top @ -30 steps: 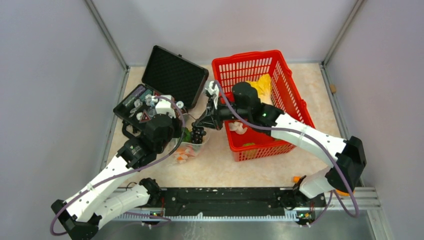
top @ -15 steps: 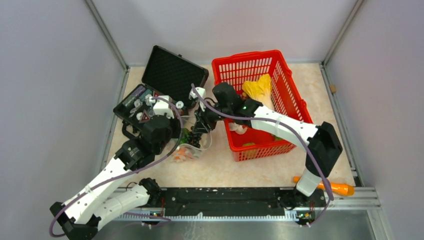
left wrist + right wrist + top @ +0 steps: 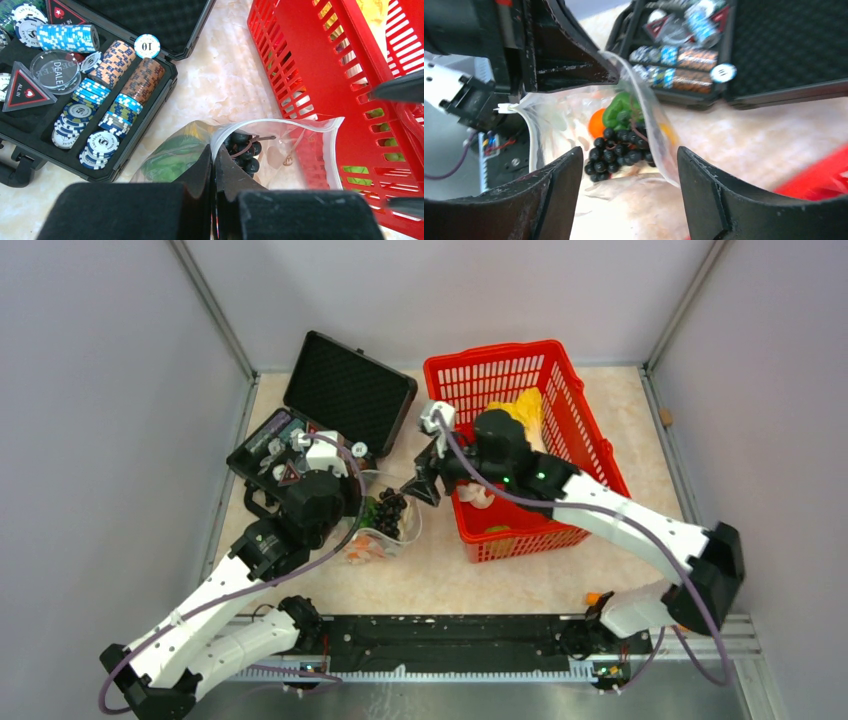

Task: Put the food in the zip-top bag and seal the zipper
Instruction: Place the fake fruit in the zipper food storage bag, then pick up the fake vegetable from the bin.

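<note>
The left gripper (image 3: 212, 156) pinches the near lip of the zip-top bag (image 3: 398, 538), centre-left in the overhead view, and should hold that mouth gaping; the right gripper (image 3: 630, 150), fingers wide and empty, hovers over the dark grapes (image 3: 614, 152) lying inside. It should draw back over the red basket (image 3: 497, 352) at right, away from the black case (image 3: 350, 388) at upper left.

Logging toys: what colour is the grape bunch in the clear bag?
Toy grape bunch: black; clearest from right wrist view.
</note>
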Controlling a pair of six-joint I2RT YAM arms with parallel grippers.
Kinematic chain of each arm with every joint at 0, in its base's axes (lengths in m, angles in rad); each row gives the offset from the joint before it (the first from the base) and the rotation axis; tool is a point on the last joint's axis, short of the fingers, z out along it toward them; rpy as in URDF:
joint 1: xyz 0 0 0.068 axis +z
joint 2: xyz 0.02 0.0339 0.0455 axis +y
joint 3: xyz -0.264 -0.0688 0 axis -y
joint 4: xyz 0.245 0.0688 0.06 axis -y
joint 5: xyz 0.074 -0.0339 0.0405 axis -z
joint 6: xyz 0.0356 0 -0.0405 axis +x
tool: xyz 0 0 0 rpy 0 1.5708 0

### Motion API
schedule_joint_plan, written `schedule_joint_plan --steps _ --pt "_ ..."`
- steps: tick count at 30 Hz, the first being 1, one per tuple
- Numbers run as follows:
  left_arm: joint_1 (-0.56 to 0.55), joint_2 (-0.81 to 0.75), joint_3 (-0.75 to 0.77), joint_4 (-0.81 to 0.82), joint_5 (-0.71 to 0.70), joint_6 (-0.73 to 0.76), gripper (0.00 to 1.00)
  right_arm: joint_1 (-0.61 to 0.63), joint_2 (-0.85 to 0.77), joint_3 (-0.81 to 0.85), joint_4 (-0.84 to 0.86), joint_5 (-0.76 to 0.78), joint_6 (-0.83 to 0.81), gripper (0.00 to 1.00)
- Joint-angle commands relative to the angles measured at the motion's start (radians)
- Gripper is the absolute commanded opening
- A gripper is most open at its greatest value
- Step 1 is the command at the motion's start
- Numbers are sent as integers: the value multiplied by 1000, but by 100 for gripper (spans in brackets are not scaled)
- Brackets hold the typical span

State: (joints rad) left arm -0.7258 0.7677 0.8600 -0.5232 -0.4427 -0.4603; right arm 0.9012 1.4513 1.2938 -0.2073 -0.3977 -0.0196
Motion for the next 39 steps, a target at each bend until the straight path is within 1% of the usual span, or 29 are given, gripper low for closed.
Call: schedule_joint_plan --steps 1,2,3,4,5,7,8,11,13,14,15,16,18,23,25,29,33,39 --pt "8 -4 0 59 -14 -5 2 7 -208 -137 266 289 46 73" --pt "7 -1 0 62 -10 -2 2 4 -236 -164 289 398 65 77" --pt "8 2 1 64 -5 0 2 -12 -257 -181 295 493 85 78" --pt "8 6 3 64 -1 1 1 -35 -271 -188 283 557 105 79" --pt "8 9 3 65 1 2 1 -72 -278 -187 249 598 141 79" --pt "7 15 6 66 6 3 1 -173 -277 -176 134 624 238 77" --pt "7 15 7 66 8 2 1 -224 -276 -177 92 607 275 74" --pt "9 6 5 61 2 2 1 -373 -248 -178 -34 413 297 70" --pt "9 1 2 63 -7 4 2 -428 -201 -170 -123 342 284 69" --pt "9 1 0 65 -9 8 2 -443 -170 -161 -165 304 259 66" --pt "11 3 1 70 -7 11 2 -449 -140 -141 -210 286 244 62" --pt "12 6 3 71 -4 14 2 -451 -113 -131 -242 278 237 60" --pt "11 18 11 71 3 14 2 -453 -60 -111 -280 239 226 60" --pt "13 18 21 72 11 17 1 -453 79 -45 -342 227 248 60" --pt "14 11 18 68 8 16 1 -453 130 -20 -367 206 229 56" --pt "14 2 8 69 7 7 2 -452 215 20 -410 125 180 54" --pt "14 4 12 67 9 8 2 -449 253 43 -428 69 153 53" --pt "14 1 10 66 7 9 2 -441 300 71 -503 76 98 57"
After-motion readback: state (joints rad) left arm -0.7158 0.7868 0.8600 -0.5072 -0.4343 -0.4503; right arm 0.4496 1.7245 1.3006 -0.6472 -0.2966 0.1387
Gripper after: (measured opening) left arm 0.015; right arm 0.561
